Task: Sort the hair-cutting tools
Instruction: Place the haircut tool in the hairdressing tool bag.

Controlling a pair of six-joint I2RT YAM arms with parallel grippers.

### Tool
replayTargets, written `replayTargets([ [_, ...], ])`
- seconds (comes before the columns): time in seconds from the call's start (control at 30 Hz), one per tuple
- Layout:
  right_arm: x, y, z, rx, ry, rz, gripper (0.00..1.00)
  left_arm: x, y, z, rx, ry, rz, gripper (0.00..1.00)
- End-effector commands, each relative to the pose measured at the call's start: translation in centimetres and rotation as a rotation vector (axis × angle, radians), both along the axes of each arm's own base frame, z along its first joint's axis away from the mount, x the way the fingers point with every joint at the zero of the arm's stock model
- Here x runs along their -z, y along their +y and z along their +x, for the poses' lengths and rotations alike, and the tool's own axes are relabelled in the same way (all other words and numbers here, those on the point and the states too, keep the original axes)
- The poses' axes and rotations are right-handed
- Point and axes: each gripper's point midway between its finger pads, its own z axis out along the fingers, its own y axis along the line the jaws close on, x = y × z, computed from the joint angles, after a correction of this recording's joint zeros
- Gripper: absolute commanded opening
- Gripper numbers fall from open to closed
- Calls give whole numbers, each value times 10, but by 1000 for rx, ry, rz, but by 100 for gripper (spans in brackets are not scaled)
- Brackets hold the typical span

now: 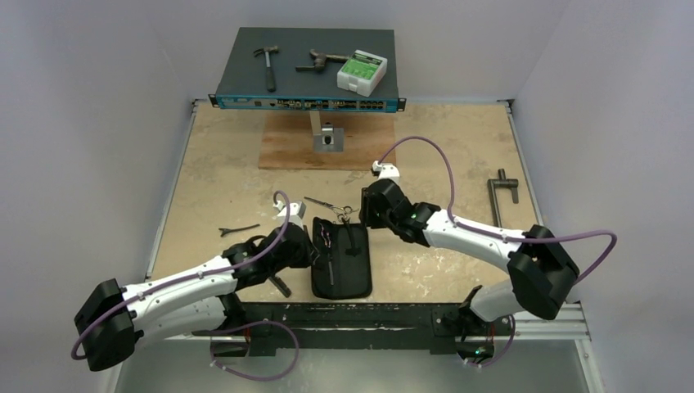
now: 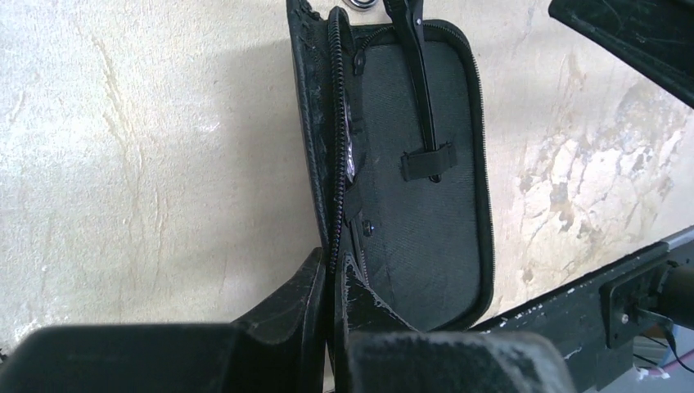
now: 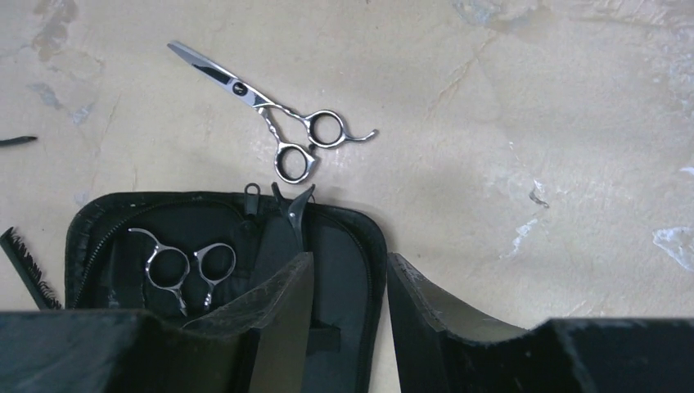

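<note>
A black zip case lies open in front of the arms. One pair of silver scissors is tucked in its far end, and a slim black tool sits under an elastic strap. A second pair of scissors lies on the table just beyond the case. A thin black hair clip lies to the left. A toothed black comb shows beside the case. My left gripper is shut on the case's raised left flap. My right gripper is open and empty, astride the case's right edge.
A dark box at the back carries a hammer, a rusty tool and a white and green pack. A wooden board with a metal stand lies before it. A grey T-shaped bar lies at the right.
</note>
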Motion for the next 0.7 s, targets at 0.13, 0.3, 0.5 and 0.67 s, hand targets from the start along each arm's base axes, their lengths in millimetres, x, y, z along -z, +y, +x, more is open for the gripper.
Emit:
replayTargets([
  [0.13, 4, 25, 15, -59, 9, -15, 38, -18, -8, 11, -48, -44, 32, 0],
  [0.3, 17, 40, 14, -105, 27, -28, 37, -15, -7, 10, -48, -45, 44, 0],
  [0.5, 22, 55, 8, -144, 32, -24, 37, -15, -4, 9, -50, -49, 56, 0],
  [0.67, 22, 65, 4, -170, 29, -22, 37, -14, -3, 9, -51, -48, 56, 0],
])
